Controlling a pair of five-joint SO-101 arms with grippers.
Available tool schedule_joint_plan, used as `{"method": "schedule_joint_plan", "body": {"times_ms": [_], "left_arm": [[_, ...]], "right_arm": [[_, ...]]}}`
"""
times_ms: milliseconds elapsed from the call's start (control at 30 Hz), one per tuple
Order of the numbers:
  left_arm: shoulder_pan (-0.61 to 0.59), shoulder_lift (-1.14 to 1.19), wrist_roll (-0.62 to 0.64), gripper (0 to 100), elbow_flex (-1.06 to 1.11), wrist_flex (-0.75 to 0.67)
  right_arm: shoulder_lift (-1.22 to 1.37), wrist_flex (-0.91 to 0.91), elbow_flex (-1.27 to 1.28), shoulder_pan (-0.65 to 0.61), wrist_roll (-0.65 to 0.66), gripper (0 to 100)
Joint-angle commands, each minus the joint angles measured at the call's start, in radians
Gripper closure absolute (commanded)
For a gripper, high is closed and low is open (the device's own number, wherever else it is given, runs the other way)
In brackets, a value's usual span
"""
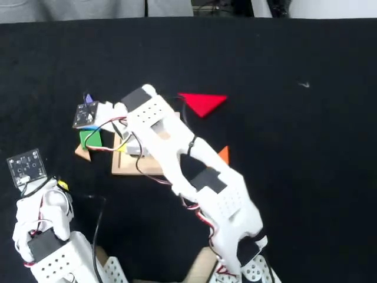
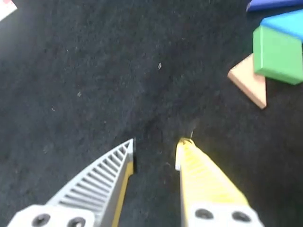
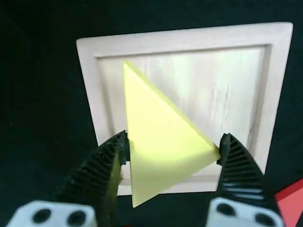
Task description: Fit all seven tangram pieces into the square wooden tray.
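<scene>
Jaws of the right gripper stand wide apart and clamp the yellow triangle from both sides, one black finger on its long straight edge, the other at its corner. Triangle hangs between the jaws over the tray - its nearest tip sticks out past the tray's near rim, its far tip points at the tray's far corner. Bare wood of the tray floor shows beyond the jaws and to the side of the triangle. Red triangle peeks in just outside one finger, on the table and off the tray.

Left gripper - jaws partly open with a narrow gap, nothing between them, only black table under the tips. Ahead of the jaws and off to the yellow finger's side lies a tan piece; the green square overlaps its far edge, and a blue piece touches the green one beyond that.

From above, an orange piece lies apart from the tray, on the side away from the green square.
</scene>
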Motion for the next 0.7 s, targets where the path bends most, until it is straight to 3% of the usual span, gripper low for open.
{"method": "schedule_joint_plan", "body": {"times_ms": [0, 200, 667], "left_arm": [[-0.001, -0.008, -0.009, 84, -0.007, -0.02], [-0.001, -0.008, -0.009, 84, -0.005, -0.021], [0.001, -0.015, -0.008, 84, -0.004, -0.021]], "right_arm": [[-0.015, -0.046, 0.035, -0.014, -0.011, 74.4], [-0.019, -0.13, 0.15, -0.012, -0.011, 74.4], [-0.019, -0.129, 0.174, -0.018, -0.011, 74.1]]}}
